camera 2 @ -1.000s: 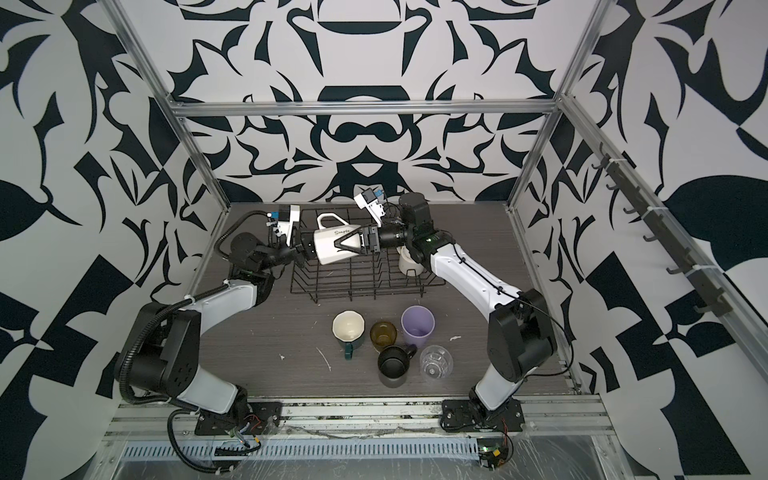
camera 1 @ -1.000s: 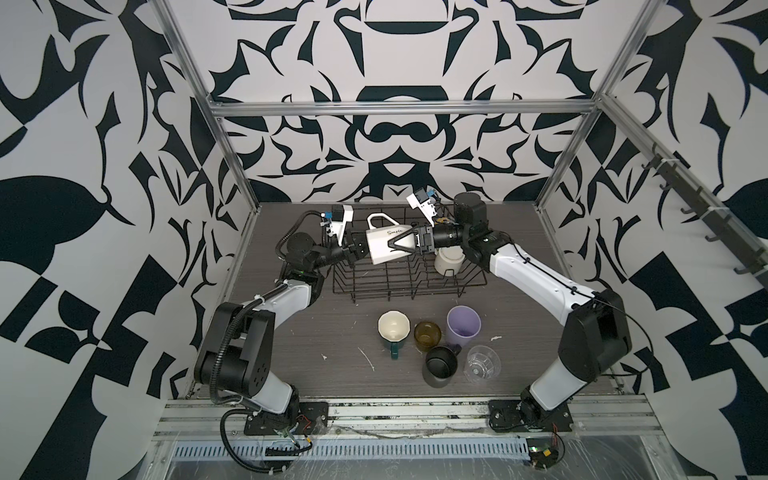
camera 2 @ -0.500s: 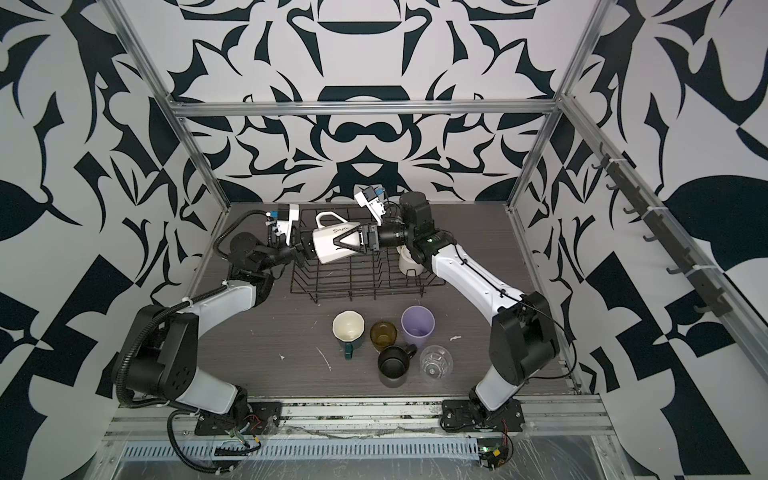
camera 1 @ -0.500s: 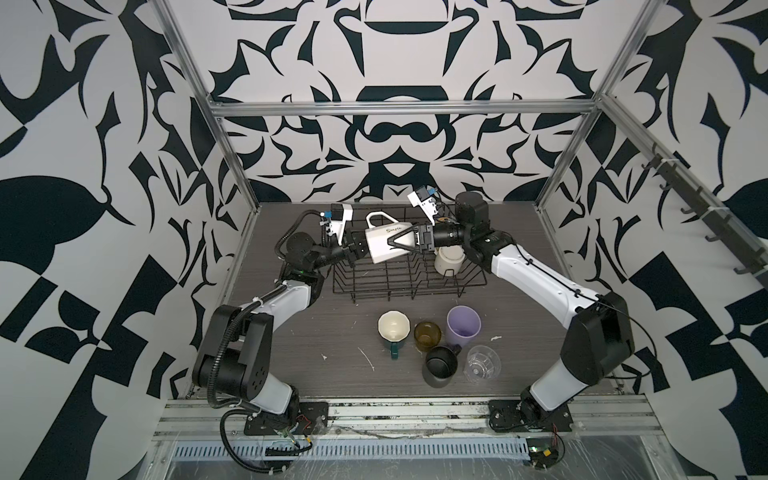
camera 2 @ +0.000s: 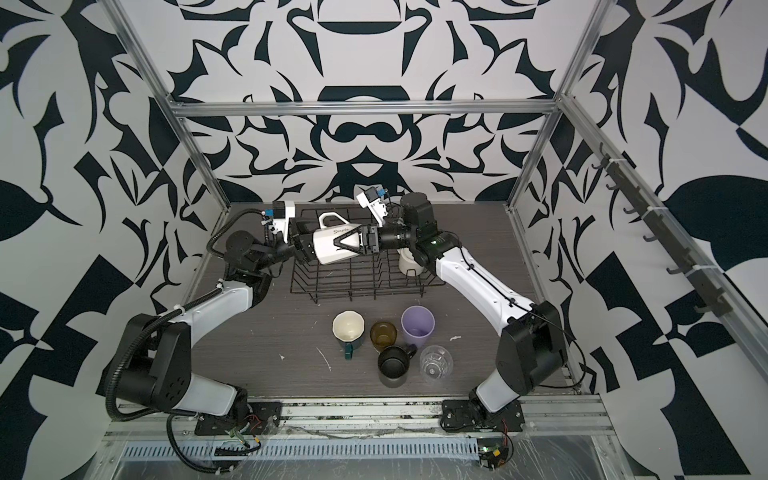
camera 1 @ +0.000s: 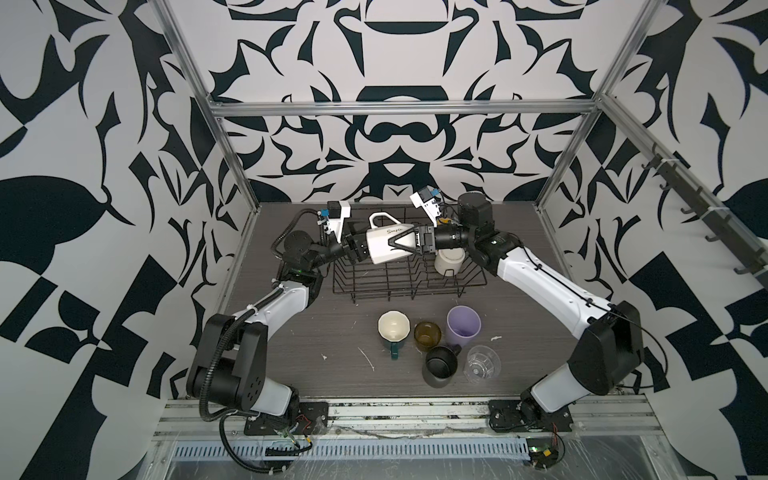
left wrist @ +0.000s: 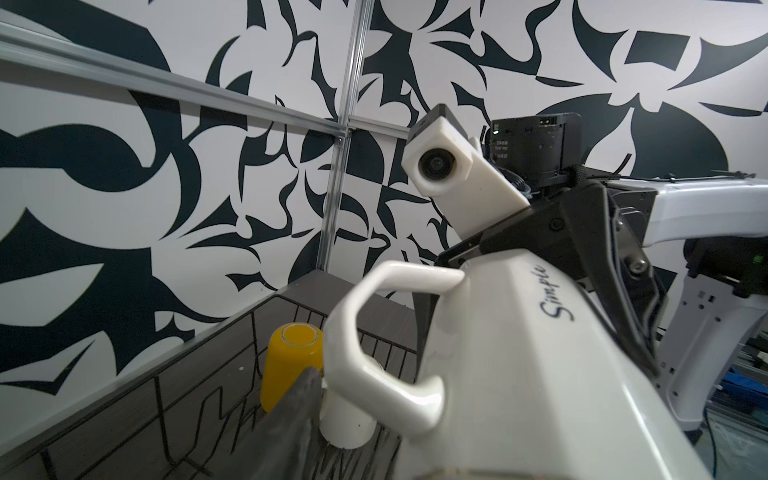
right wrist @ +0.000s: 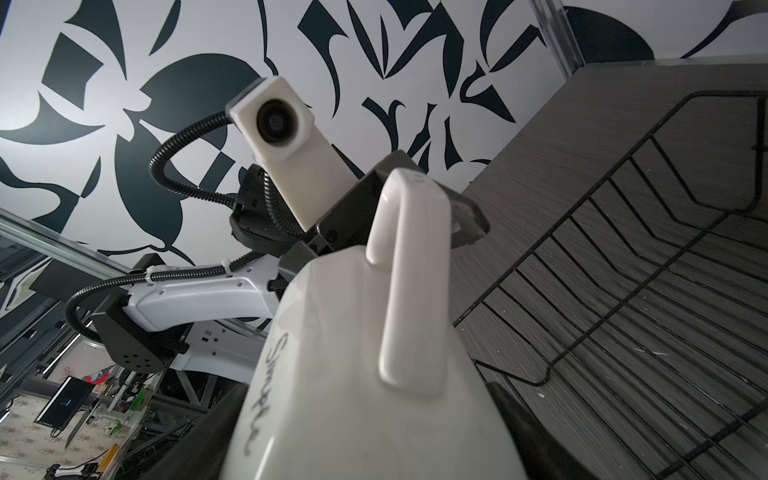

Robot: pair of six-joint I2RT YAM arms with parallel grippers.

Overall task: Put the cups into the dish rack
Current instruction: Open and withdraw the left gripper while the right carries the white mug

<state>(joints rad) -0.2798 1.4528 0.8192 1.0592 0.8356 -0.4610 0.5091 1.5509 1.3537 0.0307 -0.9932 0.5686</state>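
A white mug (camera 1: 374,251) with "Simple" written on it hangs on its side above the black wire dish rack (camera 1: 415,288). My right gripper (camera 1: 395,245) is shut on the mug's body from the right, a dark finger on each flank in the right wrist view. At the mug's mouth end, my left gripper (camera 1: 355,249) stands open; one grey finger (left wrist: 299,407) is off the wall beside the handle. Inside the rack a cream mug (camera 1: 449,262) and a yellow mug (left wrist: 291,365) stand upside down.
In front of the rack stand a teal faceted mug (camera 1: 393,328), an amber glass (camera 1: 427,333), a lilac tumbler (camera 1: 463,326), a black mug (camera 1: 440,365) and a clear glass (camera 1: 482,363). Patterned walls and metal posts close in three sides.
My left gripper, shut at the mug's mouth end a second ago, has opened there. The mug and my right gripper have hardly moved.
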